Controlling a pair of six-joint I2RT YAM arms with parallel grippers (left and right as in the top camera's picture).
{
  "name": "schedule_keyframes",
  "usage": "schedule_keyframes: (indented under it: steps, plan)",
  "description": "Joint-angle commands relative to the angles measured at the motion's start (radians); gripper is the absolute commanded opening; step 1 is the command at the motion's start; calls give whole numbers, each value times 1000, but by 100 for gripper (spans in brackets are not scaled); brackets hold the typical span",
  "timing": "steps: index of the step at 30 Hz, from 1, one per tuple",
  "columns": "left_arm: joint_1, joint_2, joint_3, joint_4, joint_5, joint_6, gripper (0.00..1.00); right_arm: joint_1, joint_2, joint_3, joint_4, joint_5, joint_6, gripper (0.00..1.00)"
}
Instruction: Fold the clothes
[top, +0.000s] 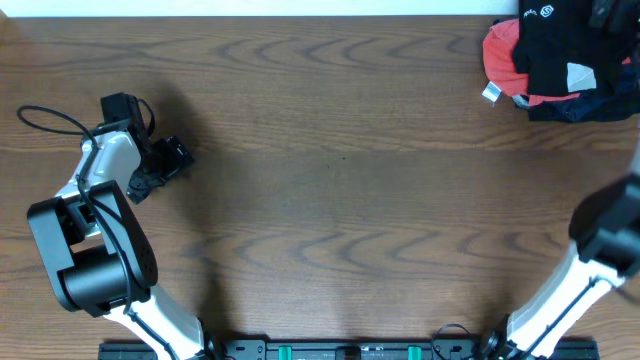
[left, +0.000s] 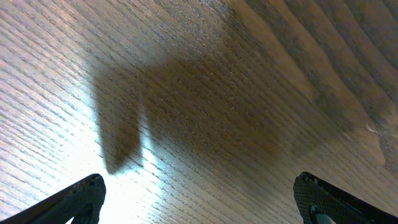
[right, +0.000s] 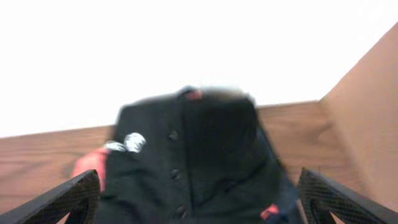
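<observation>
A: Wood table (top: 340, 150). Where's the top (top: 560, 40)?
B: Far right corner, heaped on a red shirt (top: 500, 50).
A: Grippers?
B: Left gripper (left: 199, 186) wide over the wood; right gripper (right: 199, 193) wide, facing the top, holding nothing.

Dark wood-grain table (top: 340, 150), bright white wall (right: 186, 43) behind.

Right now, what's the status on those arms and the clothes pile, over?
Left gripper open, empty. Right gripper open, empty, facing the black top. Top crumpled on red-orange shirt, far right corner, unfolded. Nothing blocking it.
</observation>
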Motion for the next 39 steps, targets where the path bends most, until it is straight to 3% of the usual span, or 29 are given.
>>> schedule_keyframes:
  steps: [1,5,11,17,29,36,39]
  plan:
    - [5,8,-9,-3,-1,-5,98,24,-151,35,-95,-17,8,99]
    - [5,8,-9,-3,-1,-5,98,62,-261,35,-278,-145,20,99]
    - [5,8,-9,-3,-1,-5,98,143,-358,35,-529,-392,177,99]
    - [5,8,-9,-3,-1,-5,98,201,-381,35,-700,-398,216,99]
    - [5,8,-9,-3,-1,-5,98,205,-380,35,-793,-317,202,99]
    - [5,8,-9,-3,-1,-5,98,280,-380,24,-822,-318,-205,99]
    - [5,8,-9,-3,-1,-5,98,337,-406,-23,-795,-278,-288,99]
